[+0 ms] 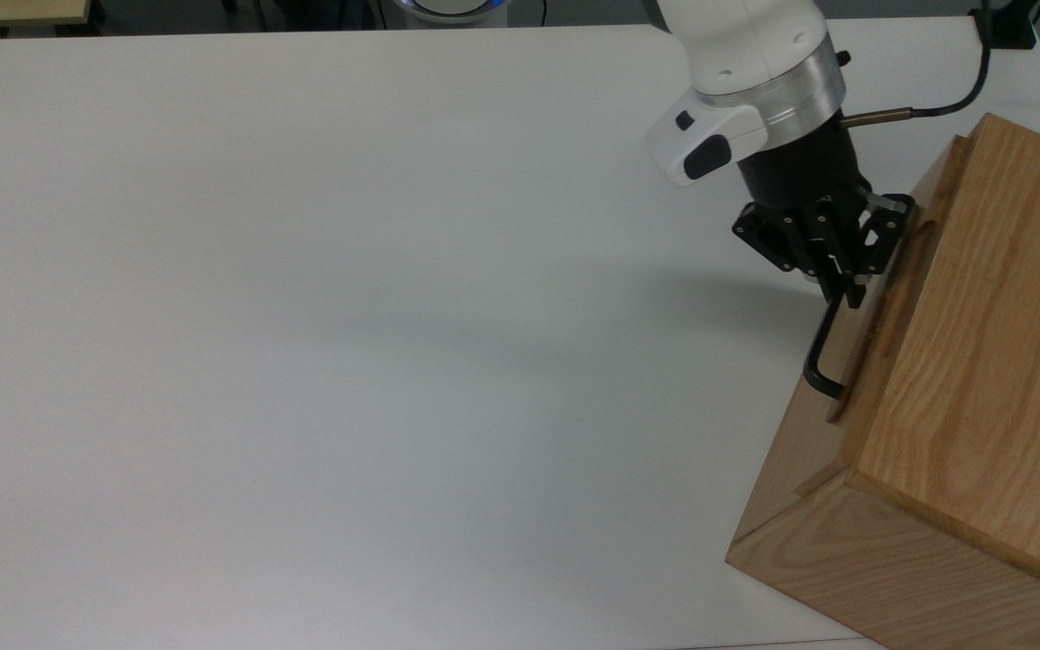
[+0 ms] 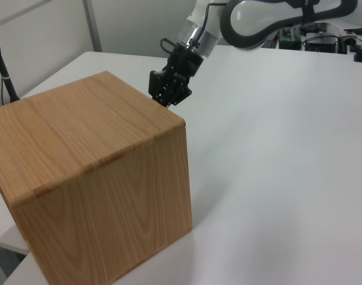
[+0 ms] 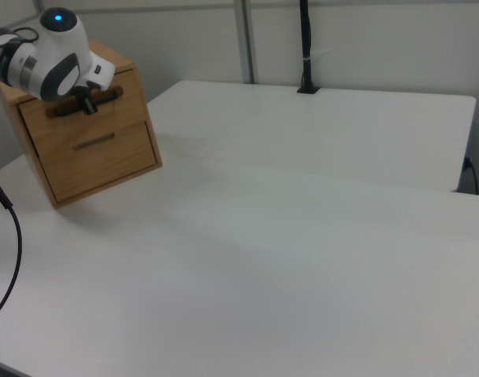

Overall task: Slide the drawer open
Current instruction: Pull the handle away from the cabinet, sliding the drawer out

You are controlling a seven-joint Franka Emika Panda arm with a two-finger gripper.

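Though cut off by the top view's right edge, takes up the lower right corner of the white bench point(image 1: 303, 316): light oak cabinet point(image 1: 980, 325), grained top upward, front face turned toward the top view's left.

Nearest on that face, a plain lower panel; above it, the drawer point(image 1: 881, 316), in the upper part of the cabinet front. Stands a little proud of the cabinet face, front panel just forward of the top's edge. Carries a thin black U-shaped handle point(image 1: 822, 348) running along the panel.

Further along the handle, toward its far end: black claw point(image 1: 845, 284), fingers pressed together on the bar, pinching it. Comes down at a slant from a black wrist, a silver ring and a white arm link point(image 1: 746, 45) above. Behind the wrist, a black cable point(image 1: 953, 104) trailing over the bench toward the far right corner.

From the left view: cabinet point(image 2: 92, 178) close to the camera, plain side and top showing, claw point(image 2: 168, 98) just past its far upper edge.

From the right view: cabinet point(image 3: 90, 149) at the far left of the bench point(image 3: 302, 236), drawer point(image 3: 129, 110) above a second front with a slot, claw point(image 3: 89, 106) at the dark handle point(image 3: 106, 94). Beyond, a black post point(image 3: 306, 47) rising at the bench's far edge.
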